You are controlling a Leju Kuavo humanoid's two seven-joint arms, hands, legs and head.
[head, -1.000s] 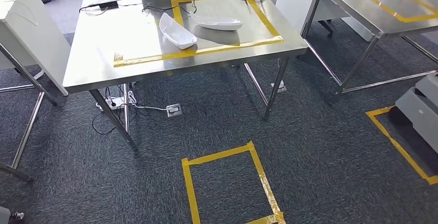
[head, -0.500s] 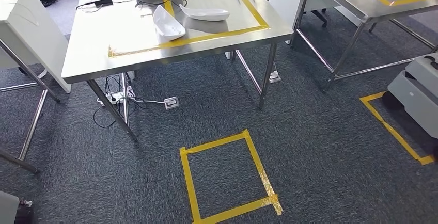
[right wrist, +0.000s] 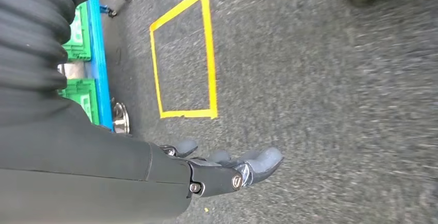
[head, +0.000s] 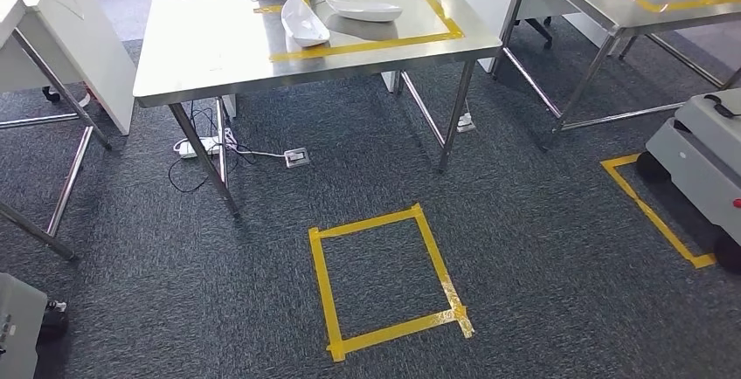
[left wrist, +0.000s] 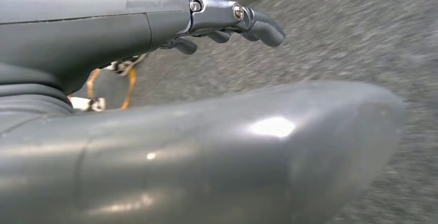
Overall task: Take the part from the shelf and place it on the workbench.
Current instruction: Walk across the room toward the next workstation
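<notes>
Overhead, two white parts [head: 306,21] lie on the workbench [head: 218,47]; both wrist-view hands [right wrist: 227,170] hang empty.

Glossy grey left hand [left wrist: 227,146] with thick rounded thumb, silver screws at the knuckle, dark fingers [left wrist: 263,28], orange wires by the wrist. Right hand [right wrist: 222,170] dark grey with black ribbed cover, silver screws, rounded grey fingertips [right wrist: 268,158].
</notes>
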